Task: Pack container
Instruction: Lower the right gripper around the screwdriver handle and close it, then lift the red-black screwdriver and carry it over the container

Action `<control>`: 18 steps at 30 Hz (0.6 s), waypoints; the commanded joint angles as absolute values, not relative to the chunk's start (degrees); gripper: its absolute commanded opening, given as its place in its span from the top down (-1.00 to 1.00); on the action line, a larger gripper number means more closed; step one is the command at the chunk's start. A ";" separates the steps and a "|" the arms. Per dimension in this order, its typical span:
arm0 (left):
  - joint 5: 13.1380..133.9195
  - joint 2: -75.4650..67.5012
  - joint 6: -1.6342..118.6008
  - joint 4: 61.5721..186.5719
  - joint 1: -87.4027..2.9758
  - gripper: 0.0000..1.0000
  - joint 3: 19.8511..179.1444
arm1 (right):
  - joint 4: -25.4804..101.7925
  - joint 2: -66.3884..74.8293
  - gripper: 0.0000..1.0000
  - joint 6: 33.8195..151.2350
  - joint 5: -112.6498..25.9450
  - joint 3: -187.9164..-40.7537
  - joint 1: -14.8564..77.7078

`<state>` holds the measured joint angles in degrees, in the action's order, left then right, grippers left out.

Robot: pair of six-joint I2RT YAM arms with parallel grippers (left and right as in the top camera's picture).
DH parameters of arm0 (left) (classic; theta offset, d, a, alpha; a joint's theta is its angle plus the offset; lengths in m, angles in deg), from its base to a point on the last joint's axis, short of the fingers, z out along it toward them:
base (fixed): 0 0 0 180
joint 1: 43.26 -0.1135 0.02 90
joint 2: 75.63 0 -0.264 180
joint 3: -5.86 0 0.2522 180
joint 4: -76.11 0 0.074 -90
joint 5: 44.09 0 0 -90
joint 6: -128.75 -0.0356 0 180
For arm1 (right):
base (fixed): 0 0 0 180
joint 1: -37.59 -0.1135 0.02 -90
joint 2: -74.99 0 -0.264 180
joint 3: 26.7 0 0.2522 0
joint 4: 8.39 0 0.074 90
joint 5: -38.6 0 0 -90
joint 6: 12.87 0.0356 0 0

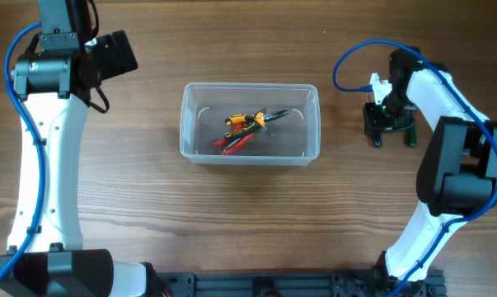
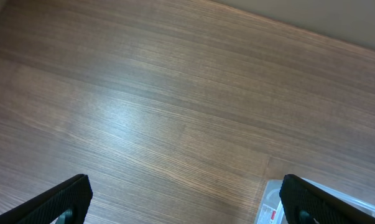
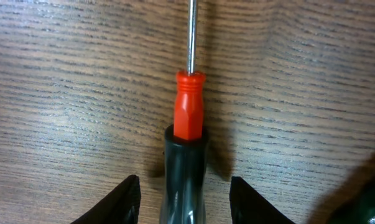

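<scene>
The clear plastic container (image 1: 187, 124) stands in the middle of the table and holds orange-and-black pliers (image 1: 246, 120) and a red-handled tool (image 1: 232, 143). My right gripper (image 1: 389, 125) is to the right of the container, low over the table. In the right wrist view it (image 3: 184, 199) is open, with a finger on each side of a screwdriver (image 3: 189, 106) that has a red collar, a dark glossy handle and a thin metal shaft. The fingers do not touch the handle. My left gripper (image 1: 120, 54) is at the far left, open and empty (image 2: 184, 199).
A corner of the container with a small label (image 2: 273, 205) shows at the lower right of the left wrist view. Bare wooden tabletop (image 2: 175, 93) lies under the left gripper. Blue cables run along both arms.
</scene>
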<state>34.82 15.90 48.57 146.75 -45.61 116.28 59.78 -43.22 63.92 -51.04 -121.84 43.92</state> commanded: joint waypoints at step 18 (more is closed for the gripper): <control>34.95 15.35 49.71 146.73 -45.79 -1.00 116.50 | 58.67 -45.65 0.05 63.70 -51.41 -121.32 44.05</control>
